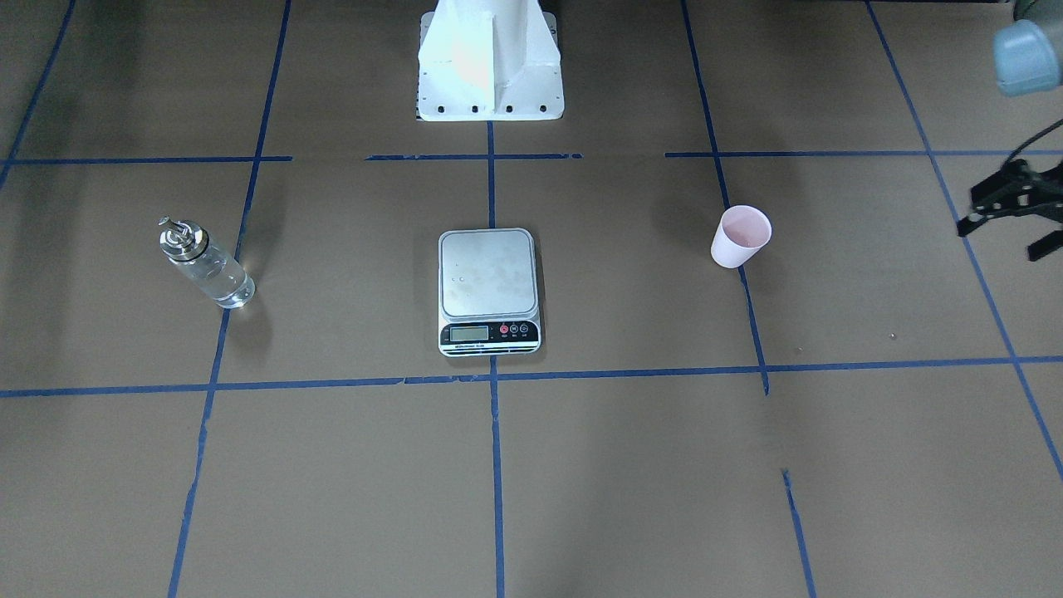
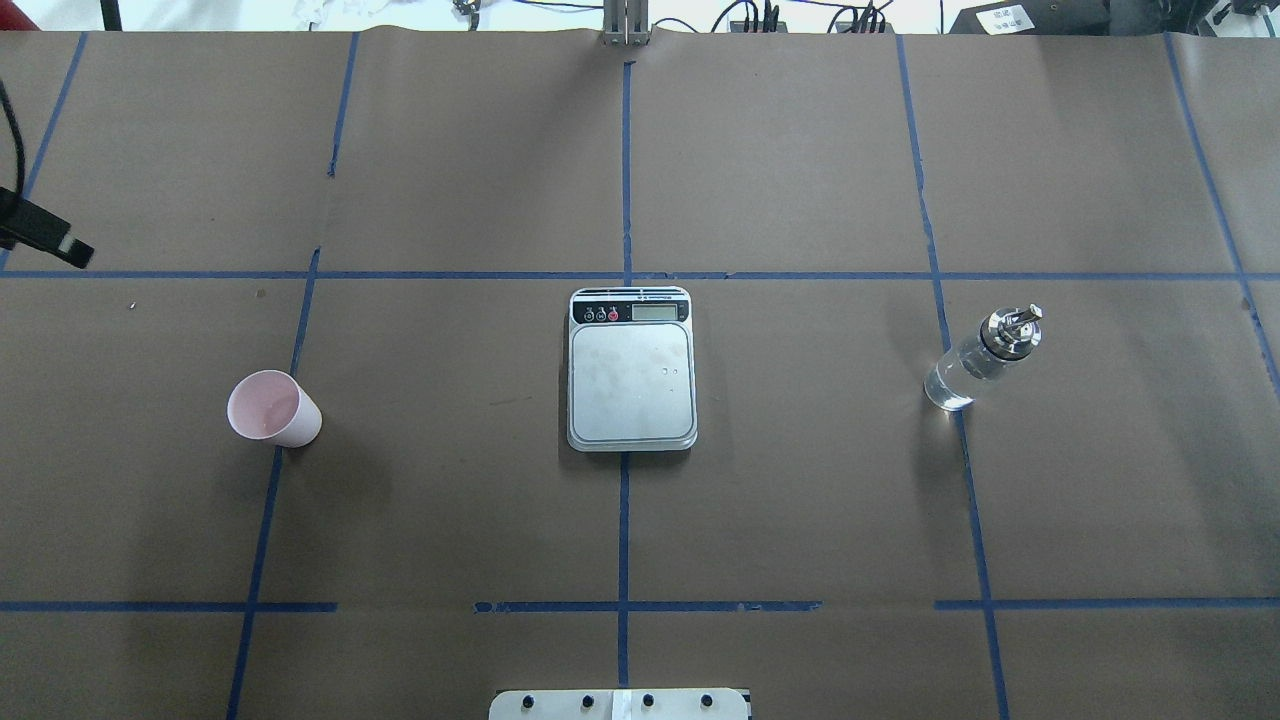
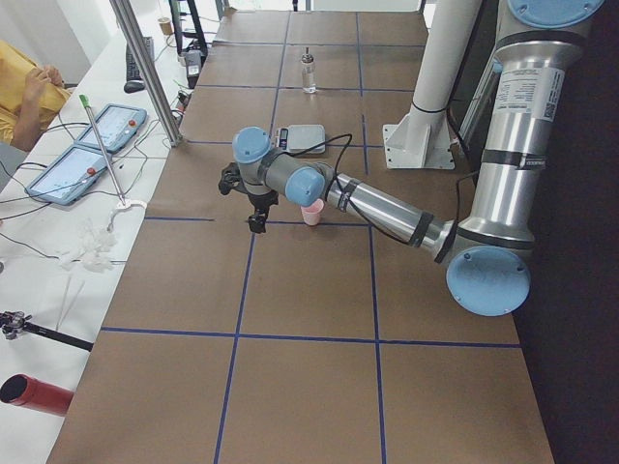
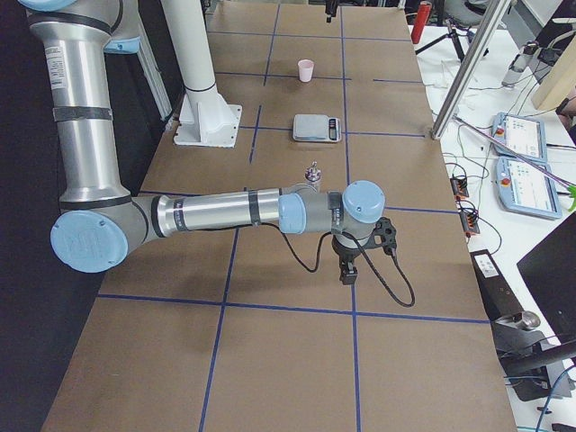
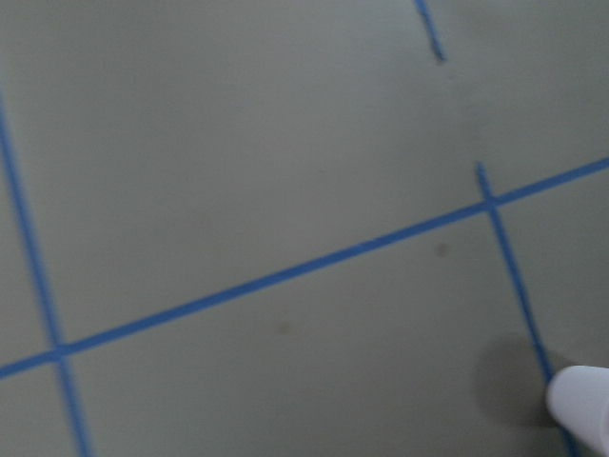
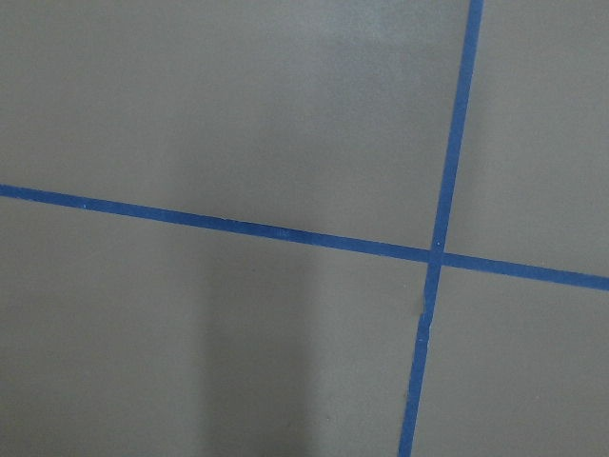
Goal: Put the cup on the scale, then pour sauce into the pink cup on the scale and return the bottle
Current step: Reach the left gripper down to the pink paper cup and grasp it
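The pale pink cup (image 1: 741,237) stands upright and empty on the brown table, on the robot's left side; it also shows in the overhead view (image 2: 273,408) and at the lower right corner of the left wrist view (image 5: 582,405). The silver scale (image 1: 488,291) lies at the table's middle with a bare platform. The clear glass bottle (image 1: 206,262) with a metal cap stands on the robot's right side, clear sauce inside it. My left gripper (image 1: 1005,237) hovers open and empty, beyond the cup toward the table's end. My right gripper (image 4: 346,265) shows only in the exterior right view, past the bottle; it is open and empty.
The white robot pedestal (image 1: 490,62) stands at the table's robot-side edge. Blue tape lines (image 2: 625,606) grid the brown paper. Tablets (image 3: 97,145) and a metal pole (image 3: 145,68) stand beside the table on the operators' side.
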Robot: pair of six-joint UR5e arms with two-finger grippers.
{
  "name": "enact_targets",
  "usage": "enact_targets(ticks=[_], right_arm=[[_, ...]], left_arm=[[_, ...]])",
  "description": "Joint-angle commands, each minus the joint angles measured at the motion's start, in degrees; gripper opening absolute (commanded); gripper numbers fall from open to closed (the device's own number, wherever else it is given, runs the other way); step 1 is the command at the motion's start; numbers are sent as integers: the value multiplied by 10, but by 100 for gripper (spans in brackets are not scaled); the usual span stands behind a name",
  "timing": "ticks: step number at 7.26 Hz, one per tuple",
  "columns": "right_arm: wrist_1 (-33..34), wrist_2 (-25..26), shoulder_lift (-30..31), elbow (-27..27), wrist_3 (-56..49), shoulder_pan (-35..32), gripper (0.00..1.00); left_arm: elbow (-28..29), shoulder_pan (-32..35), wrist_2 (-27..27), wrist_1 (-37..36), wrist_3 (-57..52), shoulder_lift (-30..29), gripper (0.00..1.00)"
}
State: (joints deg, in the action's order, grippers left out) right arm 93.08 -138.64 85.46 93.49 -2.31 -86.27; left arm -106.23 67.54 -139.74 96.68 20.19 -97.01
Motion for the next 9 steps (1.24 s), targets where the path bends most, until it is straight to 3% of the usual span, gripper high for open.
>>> enact_targets(ticks=[1, 4, 9], right_arm=[[-26, -3, 1, -4, -1, 2, 100], [-30, -3, 1, -11, 0, 8, 100], [-30, -3, 1, -23, -1, 12, 100]], left_arm=[[-4, -79, 5, 35, 98, -2, 100], [1, -153, 95, 61, 170, -9, 100], [22, -194, 97, 60, 172, -11, 94]])
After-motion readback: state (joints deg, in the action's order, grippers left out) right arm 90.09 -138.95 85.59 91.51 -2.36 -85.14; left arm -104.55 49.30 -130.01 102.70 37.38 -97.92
